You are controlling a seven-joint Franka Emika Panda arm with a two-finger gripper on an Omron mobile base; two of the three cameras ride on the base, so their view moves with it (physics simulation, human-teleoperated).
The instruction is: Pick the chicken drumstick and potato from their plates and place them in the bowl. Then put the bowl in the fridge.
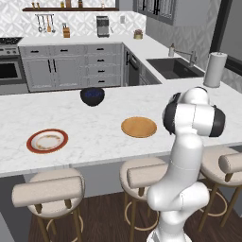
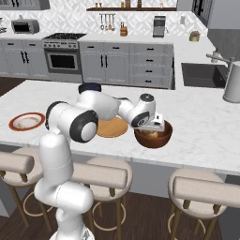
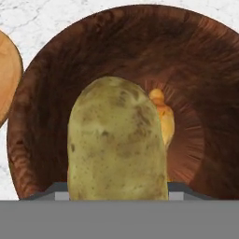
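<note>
My gripper [image 2: 156, 124] hangs just over the reddish-brown bowl [image 2: 153, 136], which stands on the island counter right of the orange-tan plate [image 2: 111, 127]. In the hand view the gripper [image 3: 117, 191] is shut on the olive-brown potato [image 3: 116, 140], held upright above the bowl [image 3: 93, 51]. The golden-orange chicken drumstick [image 3: 163, 119] lies on the bowl's bottom, partly hidden behind the potato. The orange-tan plate [image 1: 138, 126] and the red-rimmed white plate [image 1: 47, 141] are bare. My arm hides the bowl in the left base view.
A dark blue bowl [image 1: 92, 96] sits at the far side of the island. A sink [image 1: 175, 68] and a paper towel roll [image 1: 215, 69] are at the right. Padded stools [image 1: 52, 189] line the counter's near edge.
</note>
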